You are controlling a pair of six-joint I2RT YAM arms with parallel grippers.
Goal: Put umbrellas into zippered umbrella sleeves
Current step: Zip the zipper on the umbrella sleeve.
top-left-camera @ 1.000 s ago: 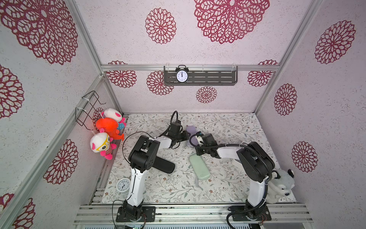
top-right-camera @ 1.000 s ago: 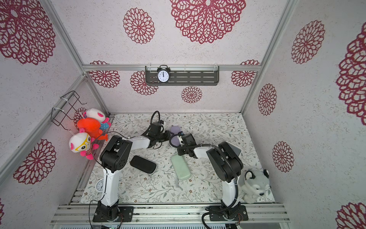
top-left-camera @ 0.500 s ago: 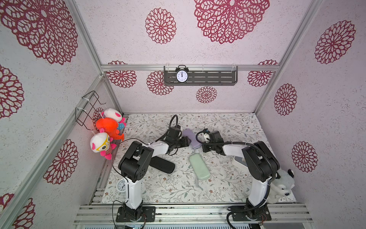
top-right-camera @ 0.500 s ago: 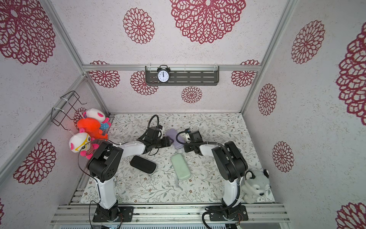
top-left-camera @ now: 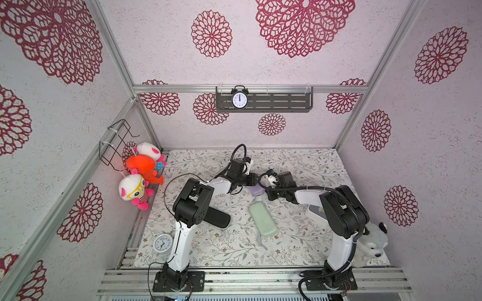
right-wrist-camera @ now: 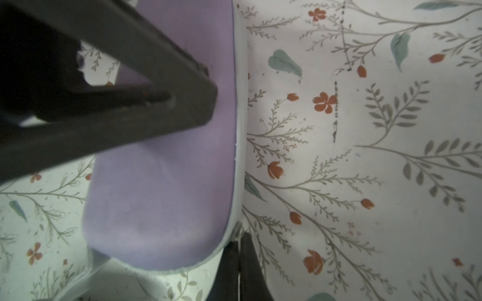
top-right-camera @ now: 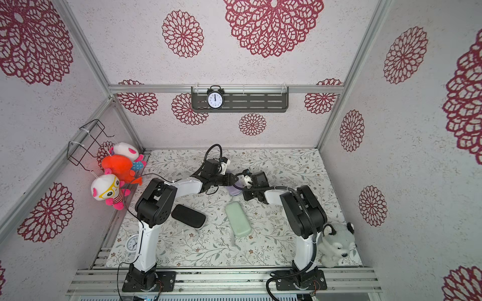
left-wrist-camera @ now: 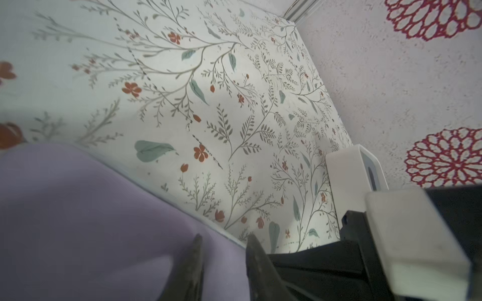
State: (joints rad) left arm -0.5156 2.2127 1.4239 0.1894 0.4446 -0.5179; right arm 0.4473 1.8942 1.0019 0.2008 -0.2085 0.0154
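Note:
The lilac sleeve [top-left-camera: 257, 190] [top-right-camera: 234, 191] lies mid-table between both grippers, its lilac shell [right-wrist-camera: 161, 182] edged by a pale zip. My left gripper [left-wrist-camera: 225, 247] [top-left-camera: 254, 180] is part open just above its rim, one finger over the top face and the other at the edge. At the sleeve's rounded end my right gripper [right-wrist-camera: 238, 247] [top-left-camera: 266, 193] is shut on the small metal zip pull [right-wrist-camera: 236, 232]. The mint green sleeve [top-left-camera: 262, 219] and the black sleeve [top-left-camera: 216, 217] lie closed nearer the front. The umbrellas are out of view.
A white box [left-wrist-camera: 354, 177] [top-left-camera: 317, 209] stands behind the right arm near the right wall. A grey plush dog [top-left-camera: 373, 245] sits at the front right corner. A small clock [top-left-camera: 162, 243] lies front left, and plush toys [top-left-camera: 140, 166] hang on the left wall.
The left jaws widened and then narrowed again above the lilac sleeve, while the left arm dipped and rose back. The right gripper stayed shut and shifted slightly beside the sleeve.

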